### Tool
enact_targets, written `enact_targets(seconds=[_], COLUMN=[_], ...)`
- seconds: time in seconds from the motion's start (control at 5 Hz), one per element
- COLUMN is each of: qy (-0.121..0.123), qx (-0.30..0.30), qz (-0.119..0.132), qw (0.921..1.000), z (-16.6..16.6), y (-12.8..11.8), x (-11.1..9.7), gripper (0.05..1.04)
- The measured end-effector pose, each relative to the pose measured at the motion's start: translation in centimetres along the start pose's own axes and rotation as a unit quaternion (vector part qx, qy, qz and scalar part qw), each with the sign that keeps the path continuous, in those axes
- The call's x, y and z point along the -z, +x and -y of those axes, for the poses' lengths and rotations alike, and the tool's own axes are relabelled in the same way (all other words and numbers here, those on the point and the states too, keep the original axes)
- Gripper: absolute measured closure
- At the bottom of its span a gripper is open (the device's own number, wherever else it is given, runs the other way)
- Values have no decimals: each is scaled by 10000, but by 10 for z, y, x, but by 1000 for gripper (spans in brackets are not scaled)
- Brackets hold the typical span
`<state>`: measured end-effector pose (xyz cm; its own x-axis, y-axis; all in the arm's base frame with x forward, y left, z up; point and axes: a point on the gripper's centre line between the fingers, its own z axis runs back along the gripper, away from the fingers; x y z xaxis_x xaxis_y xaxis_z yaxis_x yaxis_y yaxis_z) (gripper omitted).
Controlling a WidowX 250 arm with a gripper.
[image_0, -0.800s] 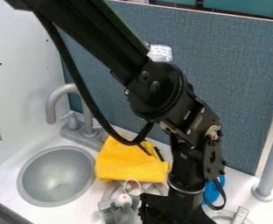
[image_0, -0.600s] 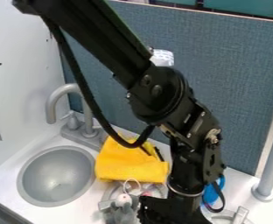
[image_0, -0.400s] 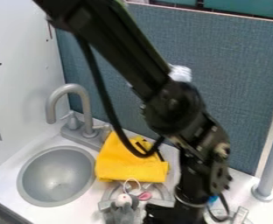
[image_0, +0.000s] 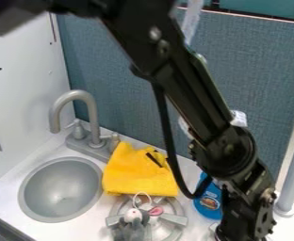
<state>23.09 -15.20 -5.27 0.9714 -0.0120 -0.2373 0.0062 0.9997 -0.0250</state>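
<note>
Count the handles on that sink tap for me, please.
2. The left handle stands left of the spout, toward the white wall; the right handle is on its other side, near the yellow cloth.

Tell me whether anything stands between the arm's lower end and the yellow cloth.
Yes: the blue bottle stands between the arm's lower end and the cloth, close beside the arm. The arm's cable also loops down there, crossing the view at the cloth's right edge.

Left of the yellow cloth [image_0: 134, 178], open room is offered over the sink [image_0: 61, 190]; passage is obstructed by the faucet [image_0: 93, 117] behind-left, plush mouse [image_0: 133, 223] in front, blue bottle [image_0: 207, 203] right.
</note>
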Motion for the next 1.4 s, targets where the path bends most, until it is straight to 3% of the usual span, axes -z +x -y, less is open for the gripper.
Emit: enact_targets(seconds=[0.4,0.6,1.0,1.2,1.4], qy=[97,80,-19,100,168], qx=[-119,-21,-54,-90,-147], qz=[-169,-280,-353,-366,-361], qw=[9997,9996,9994,9992,9991], z=[10,22,27,24,20], y=[24,26,26,27,24], x=[19,32,36,37,39], gripper=[81,81,119,368,477])
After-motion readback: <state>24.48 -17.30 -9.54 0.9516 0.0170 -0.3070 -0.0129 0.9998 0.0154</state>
